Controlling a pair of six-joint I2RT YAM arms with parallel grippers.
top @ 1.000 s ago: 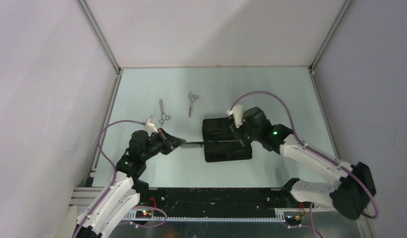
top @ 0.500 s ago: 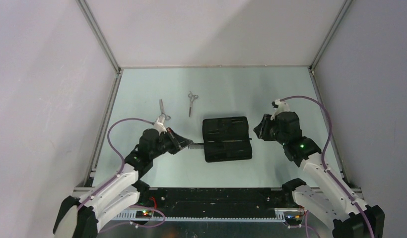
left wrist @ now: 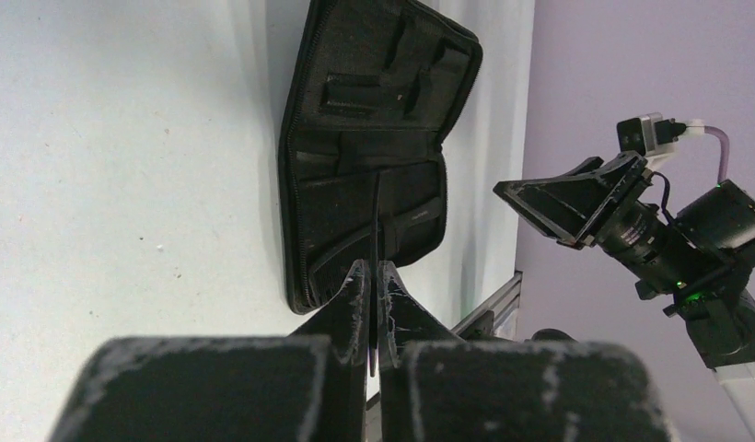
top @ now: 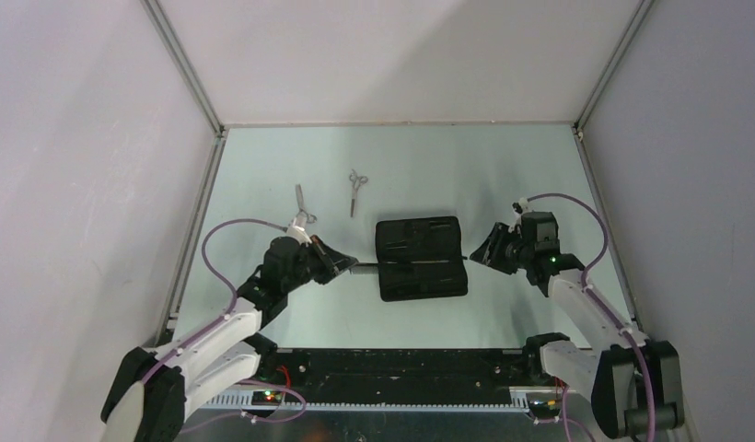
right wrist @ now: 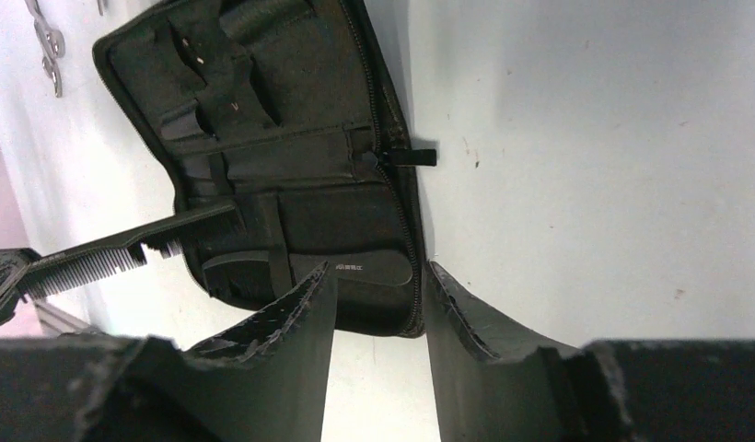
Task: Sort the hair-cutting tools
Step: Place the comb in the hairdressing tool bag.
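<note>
My left gripper is shut on the narrow black comb, whose far end reaches over the left edge of the open black pouch. In the left wrist view the comb shows edge-on between the fingertips. In the right wrist view only the comb's tip reaches over the pouch's left edge. Two silver scissors lie on the table behind the left gripper. My right gripper is open and empty, just right of the pouch.
Metal frame rails run along the table's left edge and right edge. Grey walls enclose the back and sides. The pouch's zipper pull sticks out toward the right gripper.
My right gripper has drawn back off the pouch to its right side and lowered. My left arm has shifted slightly right, still holding the comb at the pouch's left edge.
</note>
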